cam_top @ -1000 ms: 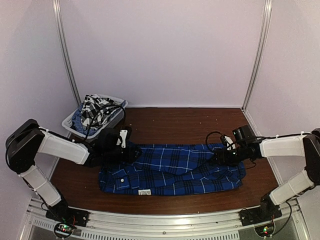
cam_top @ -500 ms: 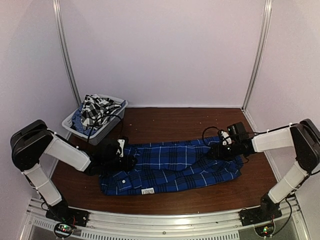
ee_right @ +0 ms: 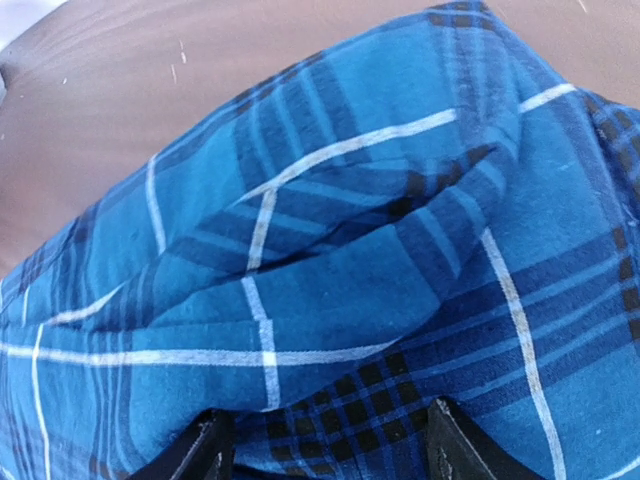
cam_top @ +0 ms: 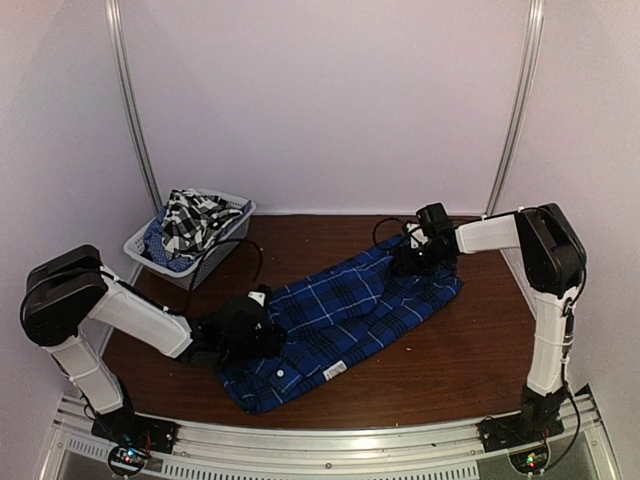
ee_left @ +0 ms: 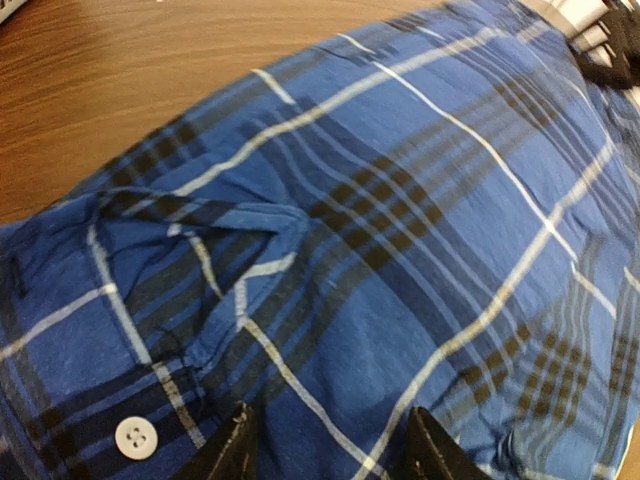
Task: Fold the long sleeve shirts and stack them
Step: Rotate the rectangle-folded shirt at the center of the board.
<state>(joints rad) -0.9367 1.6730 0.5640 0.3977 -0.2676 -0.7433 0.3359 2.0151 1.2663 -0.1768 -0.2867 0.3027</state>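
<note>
White mesh basket [cam_top: 238,205] at far-left corner of brown wooden table [cam_top: 330,240], pale walls [cam_top: 320,100], 2 metal posts [cam_top: 134,110]

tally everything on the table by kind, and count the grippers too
blue plaid shirt: 1
black-and-white checked shirt: 1
white mesh basket: 1
blue cloth in the basket, kind unclear: 1
grippers, left gripper and right gripper: 2
total: 6

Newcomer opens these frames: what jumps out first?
The blue plaid shirt stretched diagonally across the dark wood table, with the left gripper on its near end and the right gripper on its far end. Then the white basket at the far left, a black-and-white checked shirt heaped in it.
</note>
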